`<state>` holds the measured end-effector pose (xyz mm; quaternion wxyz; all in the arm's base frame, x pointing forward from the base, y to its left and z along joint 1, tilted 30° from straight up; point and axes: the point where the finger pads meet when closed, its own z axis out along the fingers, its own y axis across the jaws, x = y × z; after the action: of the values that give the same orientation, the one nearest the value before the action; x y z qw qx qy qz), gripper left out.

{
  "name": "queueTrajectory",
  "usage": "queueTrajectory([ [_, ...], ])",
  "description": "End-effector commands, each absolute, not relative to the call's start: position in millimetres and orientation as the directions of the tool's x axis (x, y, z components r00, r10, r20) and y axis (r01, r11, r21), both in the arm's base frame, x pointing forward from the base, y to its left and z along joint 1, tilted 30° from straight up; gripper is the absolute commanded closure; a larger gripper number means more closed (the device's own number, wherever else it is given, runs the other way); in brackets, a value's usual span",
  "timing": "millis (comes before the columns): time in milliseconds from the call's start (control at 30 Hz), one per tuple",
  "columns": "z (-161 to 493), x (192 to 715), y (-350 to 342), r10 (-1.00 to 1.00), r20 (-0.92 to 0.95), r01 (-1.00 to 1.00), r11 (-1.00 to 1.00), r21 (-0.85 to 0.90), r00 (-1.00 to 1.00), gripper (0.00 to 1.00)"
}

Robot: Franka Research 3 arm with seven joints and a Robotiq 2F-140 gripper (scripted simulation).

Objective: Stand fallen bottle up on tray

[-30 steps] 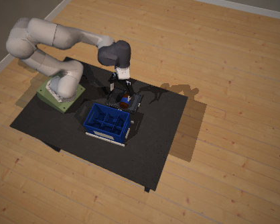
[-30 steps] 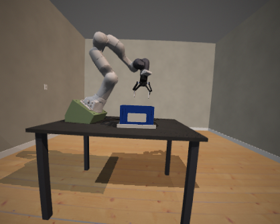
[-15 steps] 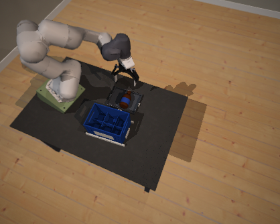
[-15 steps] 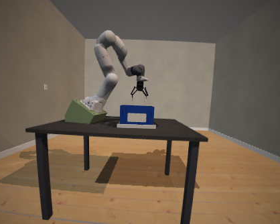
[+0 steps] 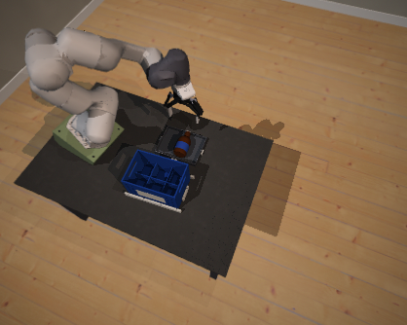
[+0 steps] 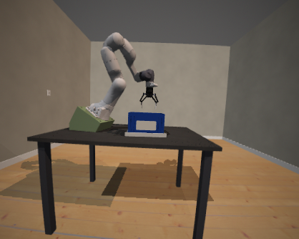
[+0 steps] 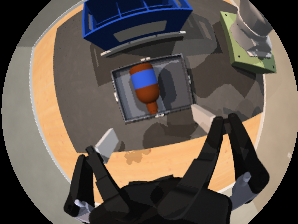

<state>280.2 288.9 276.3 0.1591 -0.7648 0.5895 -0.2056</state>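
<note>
A brown bottle with a blue label (image 5: 182, 145) (image 7: 144, 81) lies on its side in the grey tray (image 5: 163, 138) (image 7: 118, 98). Its neck points away from the crate, and its base is at the crate's side of the tray. The blue crate (image 5: 155, 179) (image 6: 146, 118) (image 7: 135, 20) stands upright beside the tray. My gripper (image 5: 184, 118) (image 6: 149, 106) (image 7: 152, 124) is open and empty. It hangs well above the table, beyond the bottle's neck end, with its fingertips to either side in the wrist view. The exterior view does not show the bottle or the tray, which are hidden behind the crate.
The crate's upper walls and dividers rise close beside the tray. The arm's green base block (image 5: 89, 146) (image 6: 86, 122) (image 7: 247, 47) stands at one end of the dark table (image 5: 231, 195) (image 6: 134, 140). The table's edge lies close to the tray on the side away from the crate.
</note>
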Motion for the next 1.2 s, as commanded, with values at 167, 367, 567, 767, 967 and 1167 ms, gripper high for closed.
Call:
queueTrajectory([
  [167,275.4,280.5,290.0,-0.971,0.117,-0.839,-0.24,-0.489,0.209,1.0],
  [367,275.4,280.5,290.0,-0.971,0.117,-0.839,-0.24,-0.489,0.209,1.0],
  [567,275.4,280.5,290.0,-0.971,0.117,-0.839,-0.24,-0.489,0.209,1.0],
  [767,275.4,280.5,290.0,-0.971,0.117,-0.839,-0.24,-0.489,0.209,1.0],
  [967,275.4,280.5,290.0,-0.971,0.117,-0.839,-0.24,-0.489,0.209,1.0],
  [1167,275.4,280.5,290.0,-0.971,0.118,-0.838,-0.241,-0.489,0.21,1.0],
])
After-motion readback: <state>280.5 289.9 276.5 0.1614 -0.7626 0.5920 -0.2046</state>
